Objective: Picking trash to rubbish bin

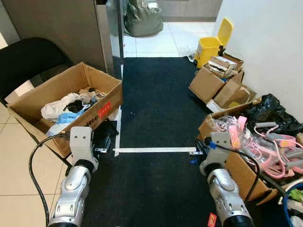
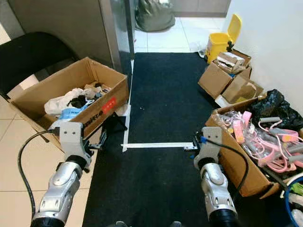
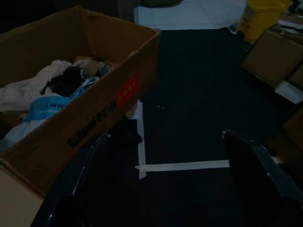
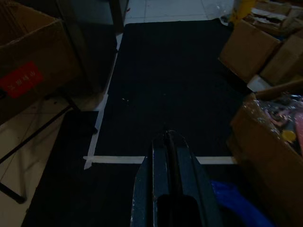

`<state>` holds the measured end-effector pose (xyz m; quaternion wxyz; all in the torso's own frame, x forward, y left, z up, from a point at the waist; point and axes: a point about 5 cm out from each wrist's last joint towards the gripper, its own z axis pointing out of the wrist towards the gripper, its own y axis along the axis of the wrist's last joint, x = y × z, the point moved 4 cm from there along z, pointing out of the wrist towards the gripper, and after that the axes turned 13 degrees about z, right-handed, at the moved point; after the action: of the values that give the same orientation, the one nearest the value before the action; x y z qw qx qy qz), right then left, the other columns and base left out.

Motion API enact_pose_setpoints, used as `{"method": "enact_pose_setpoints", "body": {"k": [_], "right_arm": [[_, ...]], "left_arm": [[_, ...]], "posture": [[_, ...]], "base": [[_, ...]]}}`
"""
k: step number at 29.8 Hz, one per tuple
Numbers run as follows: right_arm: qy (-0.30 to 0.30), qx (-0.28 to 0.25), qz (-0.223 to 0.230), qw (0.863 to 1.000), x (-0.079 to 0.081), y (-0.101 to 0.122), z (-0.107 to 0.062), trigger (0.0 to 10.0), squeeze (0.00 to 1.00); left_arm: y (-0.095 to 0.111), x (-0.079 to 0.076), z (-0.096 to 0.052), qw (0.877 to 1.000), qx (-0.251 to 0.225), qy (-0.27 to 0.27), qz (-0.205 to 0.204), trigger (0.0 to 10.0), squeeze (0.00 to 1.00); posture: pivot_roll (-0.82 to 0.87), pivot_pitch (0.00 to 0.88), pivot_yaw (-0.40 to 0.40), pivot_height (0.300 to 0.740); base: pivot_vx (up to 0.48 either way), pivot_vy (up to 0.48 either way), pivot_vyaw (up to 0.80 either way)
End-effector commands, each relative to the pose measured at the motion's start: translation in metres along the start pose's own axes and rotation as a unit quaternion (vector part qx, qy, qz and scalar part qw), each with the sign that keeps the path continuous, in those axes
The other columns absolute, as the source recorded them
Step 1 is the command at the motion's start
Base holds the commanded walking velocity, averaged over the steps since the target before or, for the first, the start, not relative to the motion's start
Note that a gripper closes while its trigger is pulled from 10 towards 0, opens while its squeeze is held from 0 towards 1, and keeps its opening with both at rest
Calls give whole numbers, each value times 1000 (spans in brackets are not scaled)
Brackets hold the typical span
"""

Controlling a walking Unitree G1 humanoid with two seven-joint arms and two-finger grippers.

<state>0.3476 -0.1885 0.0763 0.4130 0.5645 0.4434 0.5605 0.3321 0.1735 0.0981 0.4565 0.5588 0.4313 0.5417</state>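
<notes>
my left gripper (image 3: pixel 165 189) gapes open and empty, my right gripper (image 4: pixel 171 156) is pinched closed on nothing, and the yellow plastic flip-lid rubbish bin (image 1: pixel 211 47) sits far off at one o'clock, so walking there i could clip the brown cardboard boxes (image 1: pixel 220 82) alongside.

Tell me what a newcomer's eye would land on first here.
The yellow bin with its lid up stands out at the far right end of the black mat. On the left sits a big cardboard box of rags; on the right, a box of pink hangers.
</notes>
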Motion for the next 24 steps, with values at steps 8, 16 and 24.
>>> {"method": "enact_pose_setpoints", "body": {"k": [8, 16, 24], "right_arm": [[-5, 7, -6, 1000, -5, -3, -1, 10000, 0], [-7, 5, -7, 1000, -6, -2, -1, 10000, 0], [-2, 6, -21, 1000, -4, -1, 1, 10000, 0]], "left_arm": [[-7, -1, -4, 1000, 10, -1, -4, 10000, 0], [-8, -2, -4, 1000, 11, -2, -3, 10000, 0], [-8, -2, -4, 1000, 10, -2, -3, 10000, 0]], "posture": [[63, 157, 18, 740], [62, 158, 18, 740], [60, 155, 17, 740]], "base": [[330, 0, 0], [330, 0, 0], [329, 0, 0]]}}
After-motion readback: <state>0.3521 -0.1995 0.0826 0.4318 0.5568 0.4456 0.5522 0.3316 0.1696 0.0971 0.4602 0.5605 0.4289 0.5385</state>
